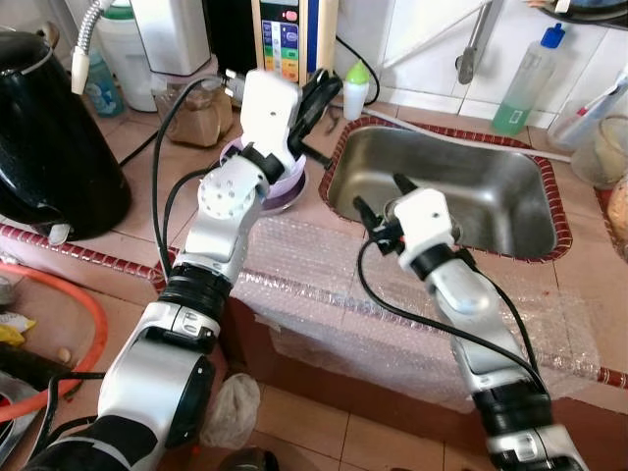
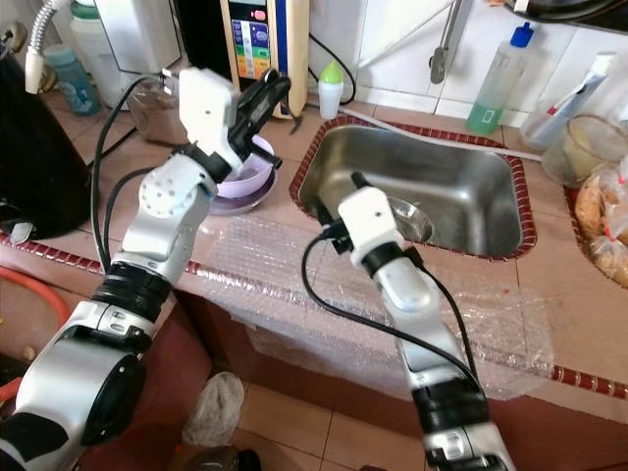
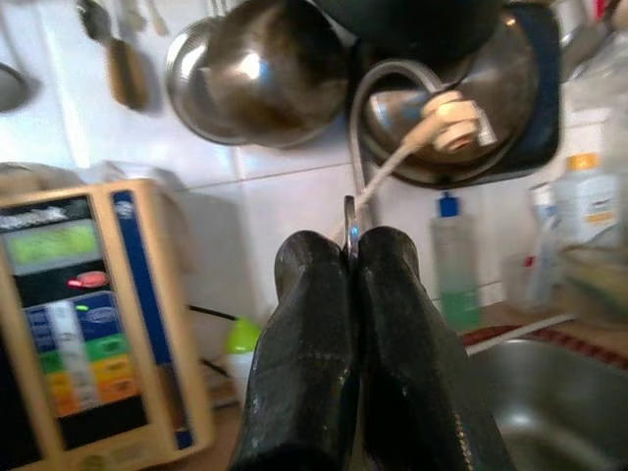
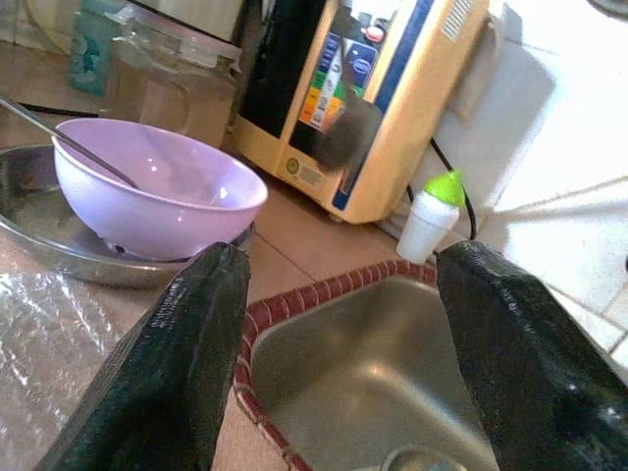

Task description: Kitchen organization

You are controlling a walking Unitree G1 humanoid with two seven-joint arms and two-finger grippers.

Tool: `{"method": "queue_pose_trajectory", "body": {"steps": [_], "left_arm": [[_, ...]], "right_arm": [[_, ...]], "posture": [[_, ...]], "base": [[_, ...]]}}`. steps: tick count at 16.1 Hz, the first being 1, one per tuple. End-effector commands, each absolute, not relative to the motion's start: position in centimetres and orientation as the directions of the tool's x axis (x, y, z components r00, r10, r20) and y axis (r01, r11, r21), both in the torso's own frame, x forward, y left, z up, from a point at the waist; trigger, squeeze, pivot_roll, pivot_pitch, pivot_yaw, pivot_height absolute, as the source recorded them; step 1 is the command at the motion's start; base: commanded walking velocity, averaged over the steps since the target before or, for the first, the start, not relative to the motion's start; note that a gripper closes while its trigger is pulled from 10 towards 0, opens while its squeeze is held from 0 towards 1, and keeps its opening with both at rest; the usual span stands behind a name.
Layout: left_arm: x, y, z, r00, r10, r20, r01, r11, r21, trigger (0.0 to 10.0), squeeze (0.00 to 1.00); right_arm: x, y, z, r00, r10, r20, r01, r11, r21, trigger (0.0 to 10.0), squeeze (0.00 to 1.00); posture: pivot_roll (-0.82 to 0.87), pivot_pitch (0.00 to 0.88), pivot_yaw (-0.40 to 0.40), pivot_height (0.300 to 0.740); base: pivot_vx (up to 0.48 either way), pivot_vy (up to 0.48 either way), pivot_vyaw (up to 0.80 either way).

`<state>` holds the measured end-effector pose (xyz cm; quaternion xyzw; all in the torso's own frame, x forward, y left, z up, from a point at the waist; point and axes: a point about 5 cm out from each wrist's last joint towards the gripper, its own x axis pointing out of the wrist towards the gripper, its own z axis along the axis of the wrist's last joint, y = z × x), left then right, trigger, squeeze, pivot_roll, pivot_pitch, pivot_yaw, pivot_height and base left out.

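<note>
My left hand (image 1: 316,93) pinched shut on a metal spoon, above bowl (image 4: 157,196); right hand (image 1: 378,196) open at sink (image 1: 510,196) edge. Bowl light, slick; grip rim.

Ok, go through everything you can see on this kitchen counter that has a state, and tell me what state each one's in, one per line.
left gripper: shut, raised above the purple bowl
right gripper: open, empty, at the sink's near-left corner
purple bowl: upright in a metal dish, a thin utensil inside
sink: no water visible
green soap bottle: upright, capped, partly full
water machine: panel lit
bubble wrap: spread flat on the counter edge
</note>
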<state>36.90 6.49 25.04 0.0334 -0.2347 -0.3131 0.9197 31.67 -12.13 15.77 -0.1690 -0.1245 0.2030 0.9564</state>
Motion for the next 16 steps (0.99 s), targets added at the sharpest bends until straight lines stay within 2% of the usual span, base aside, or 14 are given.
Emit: {"method": "queue_pose_trajectory", "body": {"steps": [1, 4, 7, 9, 11, 12, 13, 14, 16], "left_arm": [[36.5, 5.9, 25.5, 0.668, -0.627, 0.4, 0.615, 0.768, 0.177, 0.0, 0.0], [36.1, 5.3, 25.3, 0.657, -0.654, 0.375, 0.663, 0.738, 0.124, 0.0, 0.0], [35.4, 5.1, 24.7, 0.636, -0.706, 0.311, 0.725, 0.685, 0.073, 0.0, 0.0], [34.4, 4.0, 22.7, 0.612, -0.762, 0.212, 0.773, 0.633, 0.041, 0.0, 0.0], [33.6, 3.4, 22.4, 0.593, -0.782, 0.193, 0.796, 0.606, 0.011, 0.0, 0.0], [33.3, 3.2, 22.1, 0.583, -0.791, 0.186, 0.804, 0.594, 0.007, 0.0, 0.0], [33.1, 3.2, 22.1, 0.583, -0.793, 0.178, 0.806, 0.592, 0.0, 0.0, 0.0], [32.7, 3.1, 21.9, 0.584, -0.795, 0.163, 0.807, 0.59, -0.014, 0.0, 0.0], [32.5, 3.1, 21.9, 0.588, -0.794, 0.154, 0.806, 0.592, -0.022, 0.0, 0.0]], "right_arm": [[32.3, -11.6, 16.3, 0.876, 0.441, 0.194, -0.343, 0.853, -0.393, 10.0, 0.0], [32.9, -11.3, 16.7, 0.877, 0.429, 0.218, -0.318, 0.856, -0.408, 10.0, 0.0], [33.5, -11.0, 16.9, 0.869, 0.433, 0.238, -0.306, 0.85, -0.429, 10.0, 0.0], [34.4, -10.8, 17.3, 0.873, 0.414, 0.259, -0.271, 0.852, -0.448, 10.0, 0.0], [34.8, -10.7, 17.2, 0.877, 0.402, 0.262, -0.256, 0.854, -0.452, 10.0, 0.0], [34.8, -10.6, 17.2, 0.876, 0.405, 0.262, -0.262, 0.856, -0.446, 9.5, 0.0], [34.9, -10.6, 17.1, 0.875, 0.406, 0.264, -0.264, 0.856, -0.444, 1.6, 0.0], [35.1, -10.5, 16.8, 0.876, 0.407, 0.258, -0.274, 0.861, -0.429, 0.0, 0.0], [35.3, -10.5, 16.2, 0.884, 0.408, 0.231, -0.298, 0.869, -0.395, 0.0, 0.0]], "posture": [[-0.03, 0.0, 0.013, 0.74], [-0.02, 0.0, 0.012, 0.74], [-0.02, 0.0, 0.013, 0.74], [-0.03, 0.0, 0.015, 0.74], [-0.04, 0.0, 0.014, 0.74], [-0.04, 0.0, 0.013, 0.74], [-0.04, 0.0, 0.013, 0.74], [-0.04, 0.0, 0.008, 0.74], [-0.04, 0.0, 0.005, 0.74]], "base": [[0.0, 0.0, 0.0], [0.0, 0.0, 0.0], [0.0, 0.0, 0.0], [0.0, 0.0, 0.0], [0.0, 0.0, 0.0], [0.0, 0.0, 0.0], [0.0, 0.0, 0.0], [0.0, 0.0, 0.0], [0.0, 0.0, 0.0]]}}
